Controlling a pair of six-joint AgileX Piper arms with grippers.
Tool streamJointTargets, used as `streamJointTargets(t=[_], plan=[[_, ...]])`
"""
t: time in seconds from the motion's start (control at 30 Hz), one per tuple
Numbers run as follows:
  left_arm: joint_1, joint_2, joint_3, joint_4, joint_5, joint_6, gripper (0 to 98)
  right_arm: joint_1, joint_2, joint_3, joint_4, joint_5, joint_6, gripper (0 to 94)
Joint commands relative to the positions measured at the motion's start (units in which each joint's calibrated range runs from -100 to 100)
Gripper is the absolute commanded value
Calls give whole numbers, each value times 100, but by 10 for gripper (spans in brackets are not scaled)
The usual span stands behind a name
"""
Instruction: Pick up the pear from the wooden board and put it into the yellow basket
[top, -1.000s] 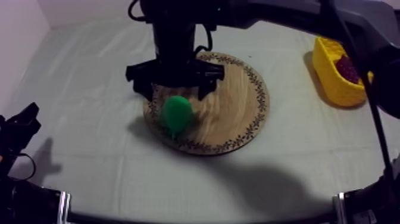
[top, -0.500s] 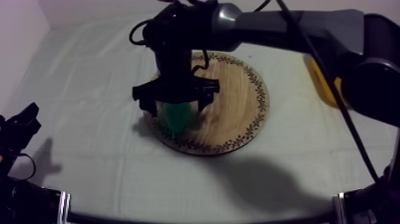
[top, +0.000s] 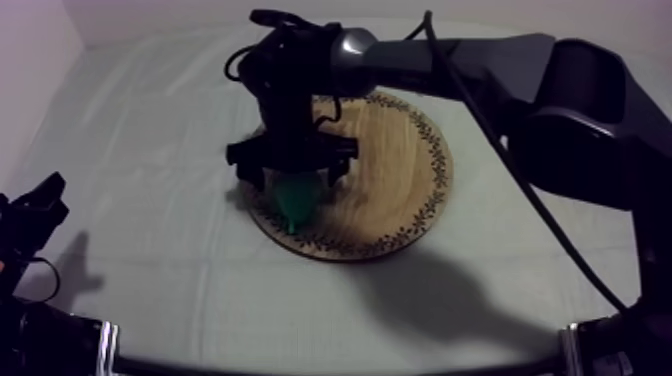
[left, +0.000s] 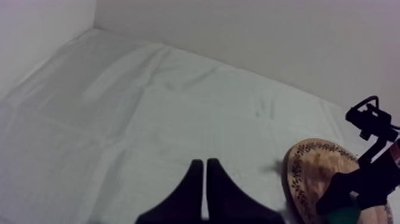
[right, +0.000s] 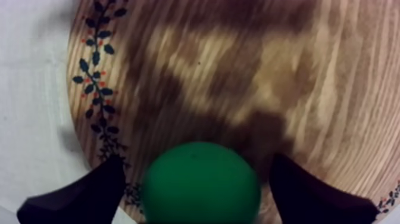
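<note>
Right claw stood wide astride the pear
Nearest, the left claw lay pinched narrow over the cloth-covered surface. Farther, the pear lay near the wooden board's left rim, narrow end toward the near edge.

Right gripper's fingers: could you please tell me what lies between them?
The pear sits between the right gripper's open fingers, with a gap at each side, on the wooden board; the right wrist view shows it.
</note>
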Motion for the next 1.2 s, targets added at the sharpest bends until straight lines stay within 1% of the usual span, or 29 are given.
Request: streamJointTargets(t=[0.0, 0.2, 0.33, 0.4, 0.47, 0.63, 0.8, 0.97, 1.07, 1.17], plan=[[2, 0, 0, 2, -1, 1, 1, -1, 25, -10, -4, 16, -6, 659], [2, 0, 0, 2, -1, 1, 1, -16, 21, 72, -45, 51, -4, 586], [2, 0, 0, 2, -1, 1, 1, -59, 0, 125, -22, -56, 60, 446], [2, 0, 0, 2, -1, 1, 1, -68, -24, 157, -24, -91, 88, 403], [2, 0, 0, 2, -1, 1, 1, -71, -62, 192, -26, -111, 104, 382], [2, 0, 0, 2, -1, 1, 1, -67, -241, 292, 36, -107, 153, 371], [2, 0, 0, 2, -1, 1, 1, 61, -808, 519, 247, -99, 316, 381], [2, 0, 0, 2, -1, 1, 1, 392, -1658, 751, 529, -99, 668, 389], [2, 0, 0, 2, -1, 1, 1, 702, -2174, 835, 695, -116, 937, 395], [2, 0, 0, 2, -1, 1, 1, 1053, -2627, 942, 790, -160, 1250, 409]])
